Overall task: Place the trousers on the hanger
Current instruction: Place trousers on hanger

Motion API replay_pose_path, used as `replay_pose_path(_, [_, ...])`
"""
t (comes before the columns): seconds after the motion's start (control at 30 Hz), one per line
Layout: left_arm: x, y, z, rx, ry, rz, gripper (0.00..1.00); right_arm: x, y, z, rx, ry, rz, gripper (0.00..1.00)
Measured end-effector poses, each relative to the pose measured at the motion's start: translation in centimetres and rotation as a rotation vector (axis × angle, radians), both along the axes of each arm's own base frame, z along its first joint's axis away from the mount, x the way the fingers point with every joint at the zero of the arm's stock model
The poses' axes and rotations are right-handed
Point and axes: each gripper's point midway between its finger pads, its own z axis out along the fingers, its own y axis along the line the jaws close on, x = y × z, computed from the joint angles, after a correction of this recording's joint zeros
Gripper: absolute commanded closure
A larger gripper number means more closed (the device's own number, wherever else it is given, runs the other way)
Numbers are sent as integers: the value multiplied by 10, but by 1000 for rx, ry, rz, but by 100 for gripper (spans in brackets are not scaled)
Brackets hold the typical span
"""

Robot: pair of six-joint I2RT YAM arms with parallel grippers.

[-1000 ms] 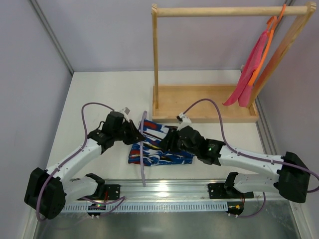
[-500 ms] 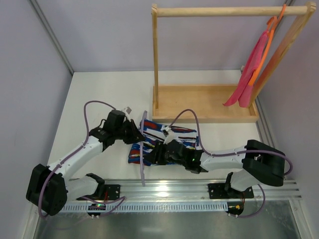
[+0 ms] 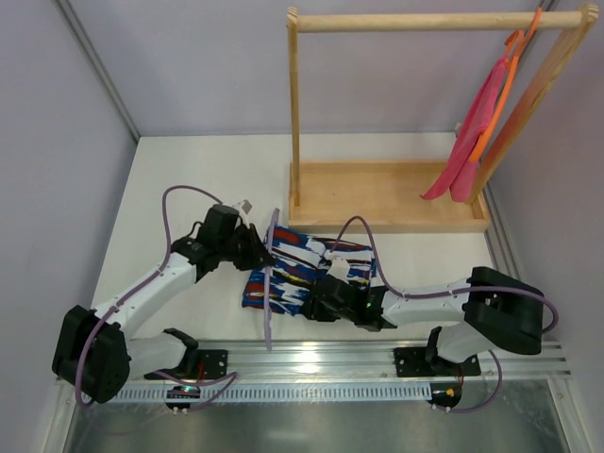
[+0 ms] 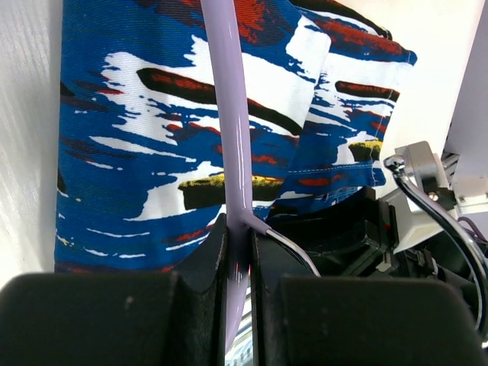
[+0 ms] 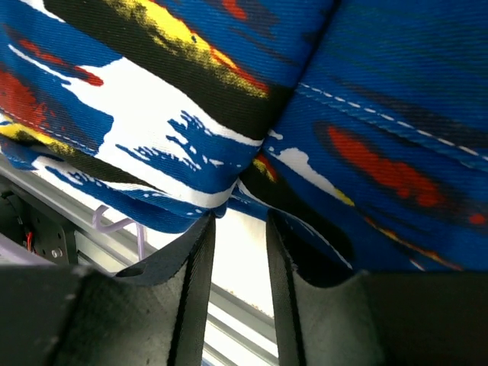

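Observation:
The trousers [image 3: 304, 267], royal blue with white, red, black and yellow patches, lie folded on the table between the two arms. The thin lavender hanger [image 3: 270, 283] stands across their left part. My left gripper [image 3: 257, 253] is shut on it. In the left wrist view the hanger's bar [image 4: 229, 114] runs up from the left gripper [image 4: 238, 255] over the trousers [image 4: 130, 152], and its metal hook [image 4: 293, 255] curves off to the right. My right gripper [image 3: 321, 294] is at the trousers' near edge. Its jaws [image 5: 238, 229] stand apart, the fabric's edge between their tips.
A wooden rack [image 3: 387, 196] stands at the back right, with a pink cloth [image 3: 477, 123] on an orange hanger hanging from its top rod [image 3: 425, 21]. A metal rail [image 3: 311, 359] runs along the near table edge. A grey wall closes the left side.
The right arm swung from over the trousers down to their near edge, and its jaws have narrowed a little. The left gripper stays shut on the hanger, barely moved.

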Motion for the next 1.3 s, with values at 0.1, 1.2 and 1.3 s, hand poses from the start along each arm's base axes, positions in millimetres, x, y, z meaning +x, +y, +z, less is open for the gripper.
replay_pose_path(0.1, [0, 0, 0, -7, -1, -5, 99, 1, -3, 12, -6, -5, -13, 51])
replay_pose_path(1.2, [1, -17, 0, -183, 33, -24, 100, 81, 14, 19, 134, -47, -221, 56])
replay_pose_path(1.3, [4, -13, 0, -183, 36, -10, 100, 81, 23, 20, 131, -46, -191, 96])
